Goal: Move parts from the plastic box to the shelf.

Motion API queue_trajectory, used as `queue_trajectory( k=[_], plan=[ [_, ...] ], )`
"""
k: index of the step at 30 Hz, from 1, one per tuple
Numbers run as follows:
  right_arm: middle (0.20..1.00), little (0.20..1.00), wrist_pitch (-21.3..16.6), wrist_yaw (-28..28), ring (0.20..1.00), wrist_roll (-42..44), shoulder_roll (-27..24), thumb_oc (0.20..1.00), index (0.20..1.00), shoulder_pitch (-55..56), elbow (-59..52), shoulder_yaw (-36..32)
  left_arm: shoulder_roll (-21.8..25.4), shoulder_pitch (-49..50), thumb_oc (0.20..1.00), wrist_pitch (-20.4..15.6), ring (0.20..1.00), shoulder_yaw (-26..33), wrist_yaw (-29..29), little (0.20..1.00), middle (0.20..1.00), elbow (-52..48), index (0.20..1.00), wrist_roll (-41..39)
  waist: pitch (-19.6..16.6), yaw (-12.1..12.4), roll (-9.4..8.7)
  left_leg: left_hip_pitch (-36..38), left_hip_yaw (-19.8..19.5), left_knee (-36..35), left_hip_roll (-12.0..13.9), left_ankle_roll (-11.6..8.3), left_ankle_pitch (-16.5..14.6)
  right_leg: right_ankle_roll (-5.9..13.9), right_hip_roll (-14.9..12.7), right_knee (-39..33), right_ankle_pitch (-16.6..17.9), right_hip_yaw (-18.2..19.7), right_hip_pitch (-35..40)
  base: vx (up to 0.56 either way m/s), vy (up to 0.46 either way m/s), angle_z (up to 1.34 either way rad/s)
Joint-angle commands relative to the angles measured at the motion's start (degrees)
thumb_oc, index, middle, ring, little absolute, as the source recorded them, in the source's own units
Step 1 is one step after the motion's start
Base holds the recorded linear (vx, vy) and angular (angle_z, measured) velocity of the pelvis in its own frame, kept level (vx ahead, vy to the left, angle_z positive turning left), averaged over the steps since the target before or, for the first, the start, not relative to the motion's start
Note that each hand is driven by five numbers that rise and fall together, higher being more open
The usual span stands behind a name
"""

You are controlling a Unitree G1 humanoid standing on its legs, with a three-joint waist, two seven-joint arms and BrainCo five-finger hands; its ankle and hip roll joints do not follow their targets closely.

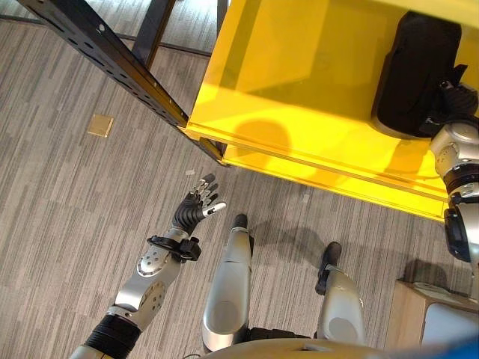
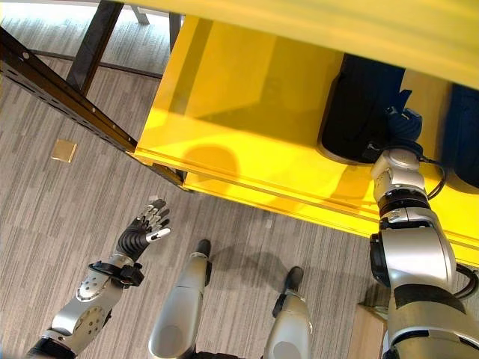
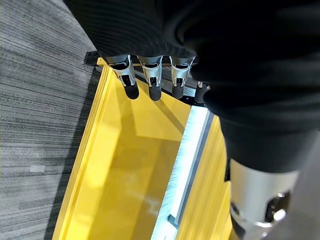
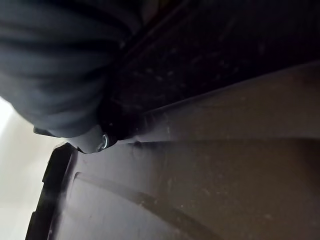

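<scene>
A bulky black part [image 1: 415, 71] stands on the yellow shelf [image 1: 299, 97] at the far right. My right hand [image 1: 454, 96] reaches onto the shelf and grips the near side of that part; in the right wrist view the part's dark surface [image 4: 210, 165] is very close. A second dark part [image 2: 465, 142] shows at the right edge of the shelf. My left hand [image 1: 198, 202] hangs over the carpet below the shelf's front left corner, open and holding nothing. In the left wrist view its fingers [image 3: 150, 80] stretch towards the shelf [image 3: 125, 165].
A black perforated steel beam [image 1: 105, 52] runs diagonally to the shelf's left corner. A brass floor plate [image 1: 99, 126] lies in the grey carpet at the left. A light wooden box [image 1: 434, 314] stands at the lower right.
</scene>
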Motion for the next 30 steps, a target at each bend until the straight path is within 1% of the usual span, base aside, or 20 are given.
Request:
queue_trajectory(
  k=[1,4,5,6,12,14,16,18,20,21,23,28,29,30],
  plan=[
    [0.200,0.200,-2.3,0.1,0.200,0.1,-3.4,0.200,0.200,-2.6,1.6,1.8,1.8,0.8,1.000,-3.2,1.000,1.1,-0.8,1.000,1.000,-4.3,1.000,-0.6,-2.1,0.8,0.05,-1.0,3.5,-1.7,0.6,1.62,4.1,-3.40,1.5,15.3,-6.7,0.8,-4.6,0.00,0.000,0.00],
    [0.200,0.200,-2.3,0.3,0.200,-0.7,-3.4,0.200,0.200,-2.6,1.4,2.5,1.8,0.7,1.000,-3.3,1.000,1.0,-0.8,1.000,1.000,-4.3,1.000,-0.6,-1.8,0.8,0.08,-1.3,3.5,-1.4,0.6,1.69,4.0,-3.46,1.5,15.9,-6.8,0.9,-5.1,0.00,0.000,0.00],
    [0.319,0.319,-2.6,0.7,0.319,0.0,-3.1,0.319,0.319,-2.5,1.1,2.4,1.7,0.6,1.000,-3.4,1.000,1.1,-0.9,1.000,1.000,-4.2,1.000,-0.6,-1.7,0.7,0.12,-1.4,3.4,-1.2,0.6,1.71,3.9,-3.49,1.5,16.0,-6.9,0.9,-5.2,0.00,0.000,0.00],
    [1.000,1.000,-2.7,1.0,1.000,0.5,-2.9,1.000,1.000,-2.3,0.7,2.2,1.6,0.6,1.000,-3.5,1.000,1.3,-0.7,1.000,1.000,-4.0,1.000,-0.6,-1.6,0.7,0.08,-1.5,3.5,-1.0,0.6,1.72,3.9,-3.52,1.5,16.1,-6.9,0.9,-5.3,0.00,0.000,0.00],
    [1.000,1.000,-3.3,0.8,1.000,0.7,-2.3,1.000,1.000,-1.8,-0.4,1.9,1.6,0.4,1.000,-3.7,1.000,1.3,-0.7,1.000,1.000,-3.5,1.000,-0.5,-1.6,0.4,-0.10,-1.5,3.8,-0.5,0.7,1.80,3.5,-3.52,1.5,16.5,-7.0,1.3,-5.5,0.00,0.000,0.00],
    [1.000,1.000,-3.8,0.6,1.000,1.1,-1.8,1.000,1.000,-1.2,-2.3,1.6,1.3,0.5,1.000,-3.8,1.000,1.6,-0.5,1.000,1.000,-2.9,1.000,-0.6,-1.6,0.3,-0.18,-1.4,3.9,-0.6,0.8,1.82,3.5,-3.56,1.6,16.5,-7.0,1.6,-5.5,0.00,0.000,0.00],
    [1.000,1.000,-3.9,0.1,1.000,-0.3,-1.8,1.000,1.000,0.2,-5.8,1.4,1.2,0.5,1.000,-3.9,1.000,2.3,-0.6,1.000,1.000,-2.7,1.000,-0.6,-1.7,0.0,-0.39,-0.9,3.9,-0.7,1.1,1.82,3.4,-3.51,1.6,16.5,-7.0,1.6,-5.3,0.00,0.000,0.00],
    [1.000,1.000,-4.1,-0.1,1.000,-0.4,-1.7,1.000,1.000,0.9,-6.9,0.9,1.1,0.5,1.000,-3.9,1.000,2.3,-0.5,1.000,1.000,-2.6,1.000,-0.6,-1.8,-0.1,-0.46,-0.8,3.9,-0.6,1.2,1.83,3.3,-3.49,1.7,16.6,-7.0,1.6,-5.3,0.00,0.000,0.00],
    [1.000,1.000,-4.8,-1.0,1.000,-1.2,-1.7,1.000,1.000,3.6,-11.4,-0.9,0.6,0.7,1.000,-4.0,1.000,3.1,-0.4,1.000,1.000,-2.3,1.000,-0.6,-2.1,-0.6,-0.70,-0.4,3.9,-0.4,1.4,1.80,3.2,-3.37,1.7,16.6,-6.9,1.7,-5.0,0.00,0.000,0.00],
    [1.000,1.000,-4.8,-1.1,1.000,-1.2,-1.7,1.000,1.000,3.7,-11.6,-1.0,0.7,0.7,1.000,-4.0,1.000,3.1,-0.4,1.000,1.000,-2.3,1.000,-0.6,-2.2,-0.5,-0.73,-0.4,3.9,-0.4,1.4,1.80,3.2,-3.37,1.7,16.6,-6.9,1.7,-5.0,0.00,0.000,0.00],
    [1.000,1.000,-5.7,-3.1,1.000,-3.5,-2.7,1.000,1.000,7.9,-20.2,-4.1,0.4,0.9,1.000,-4.0,1.000,3.9,-0.5,1.000,1.000,-2.0,1.000,-0.4,-2.9,-1.2,-1.10,0.2,4.0,-0.7,1.7,1.64,3.0,-3.26,1.8,16.2,-6.9,1.8,-4.3,0.00,0.000,0.00],
    [1.000,1.000,-6.3,-5.5,1.000,-9.6,-4.2,1.000,1.000,14.0,-30.4,-8.5,-0.1,1.4,1.000,-3.8,1.000,4.7,-1.5,1.000,1.000,-1.9,1.000,-0.2,-4.0,-1.8,-1.55,1.1,3.8,-1.3,2.0,1.41,3.0,-3.09,1.9,15.4,-6.8,1.8,-3.3,0.00,0.000,-0.03],
    [1.000,1.000,-6.9,-5.8,1.000,-10.9,-3.8,1.000,1.000,16.5,-33.2,-10.0,-0.4,1.6,1.000,-3.7,1.000,4.8,-1.8,1.000,1.000,-1.6,1.000,0.0,-4.3,-2.1,-1.79,1.6,3.8,-1.6,2.1,1.35,3.1,-3.00,1.9,15.1,-6.7,1.8,-3.0,-0.01,-0.004,-0.05],
    [1.000,1.000,-6.6,-5.9,1.000,-12.5,-4.3,1.000,1.000,17.6,-34.9,-10.6,-0.4,1.6,1.000,-3.6,1.000,5.0,-2.0,1.000,1.000,-1.5,1.000,0.3,-4.6,-2.1,-2.01,1.7,3.9,-2.0,2.2,1.32,3.6,-3.05,1.9,14.8,-6.3,1.7,-2.8,0.00,-0.015,-0.04]
  ],
)
